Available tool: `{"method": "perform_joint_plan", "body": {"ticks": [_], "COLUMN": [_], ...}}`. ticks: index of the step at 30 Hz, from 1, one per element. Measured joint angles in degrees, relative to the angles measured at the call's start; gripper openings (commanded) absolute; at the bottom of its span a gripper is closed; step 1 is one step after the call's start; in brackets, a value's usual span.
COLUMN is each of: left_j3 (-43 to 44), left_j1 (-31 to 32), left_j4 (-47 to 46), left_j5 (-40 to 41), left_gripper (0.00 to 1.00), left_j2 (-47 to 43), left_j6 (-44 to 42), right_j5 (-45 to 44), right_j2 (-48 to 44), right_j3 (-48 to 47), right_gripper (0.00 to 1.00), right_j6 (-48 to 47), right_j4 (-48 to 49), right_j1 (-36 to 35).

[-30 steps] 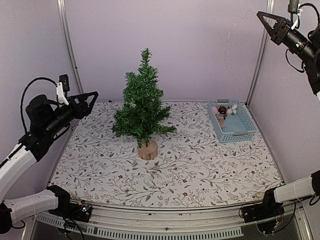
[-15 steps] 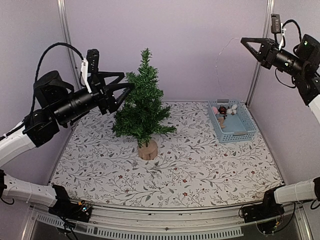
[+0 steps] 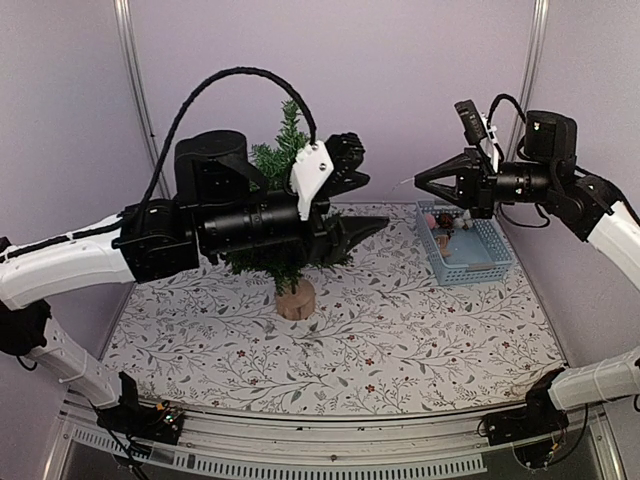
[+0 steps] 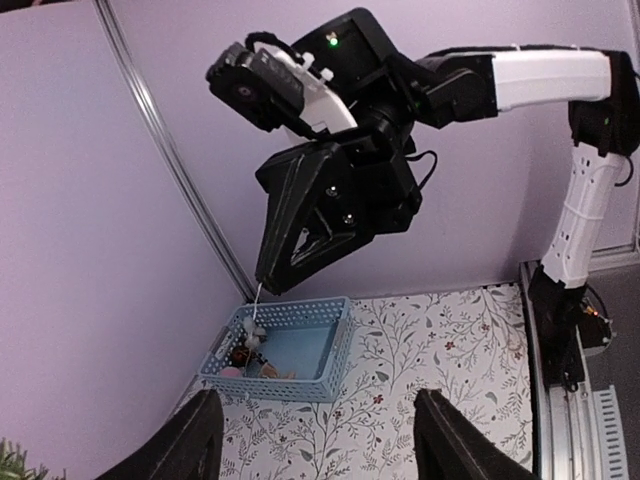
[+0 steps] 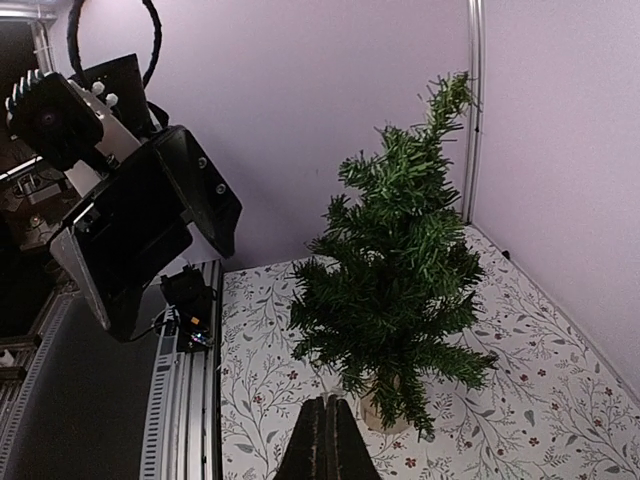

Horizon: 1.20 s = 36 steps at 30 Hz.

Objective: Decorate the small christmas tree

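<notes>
Left jaws stood open and empty before the small christmas tree [image 3: 283, 150] at frame centre; right jaws, centre-right, were closed on a thin wire [image 4: 256, 302].

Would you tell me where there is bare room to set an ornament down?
The floral cloth is bare in front of the small christmas tree and between it and the blue basket, whose far end is crowded with ornaments.

The table [image 3: 400, 330] is covered with a white cloth printed with leafy sprigs. Standing upright on it, left of centre, is the small christmas tree [image 5: 395, 290] on its pale stump. A light-blue slotted basket [image 3: 470, 272] sits well apart at the far right.
</notes>
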<state>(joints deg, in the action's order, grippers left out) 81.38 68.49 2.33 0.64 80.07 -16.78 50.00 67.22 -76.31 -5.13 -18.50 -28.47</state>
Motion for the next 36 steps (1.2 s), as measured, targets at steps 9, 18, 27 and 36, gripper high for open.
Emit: {"method": "perform_joint_plan", "body": {"ticks": [9, 18, 27, 36], "left_j3": [3.4, 3.8, 3.4, 3.0], "left_j1": [2.7, 2.8, 2.7, 1.8], "left_j4": [2.5, 1.6, -4.7, -14.0], "left_j5": [7.1, 13.7, 17.4, 18.8], "left_gripper": [0.46, 0.0, 0.0, 0.0], "left_j2": [8.4, 9.5, 7.9, 1.3], "left_j6": [-6.4, -7.6, -6.8, -5.9], "right_j5": [-0.2, -1.2, -14.9, -30.5], "right_j2": [-0.3, -0.5, -7.9, -14.6], "right_j3": [1.0, 1.2, 12.1, 23.3], "right_gripper": [0.0, 0.08, 0.99, 0.99], "right_j6": [-3.1, -5.1, -3.3, 0.3], "right_j4": [-3.6, -5.5, 0.4, 9.7], "right_j1": [-7.4, -9.5, -9.5, -1.4]}}
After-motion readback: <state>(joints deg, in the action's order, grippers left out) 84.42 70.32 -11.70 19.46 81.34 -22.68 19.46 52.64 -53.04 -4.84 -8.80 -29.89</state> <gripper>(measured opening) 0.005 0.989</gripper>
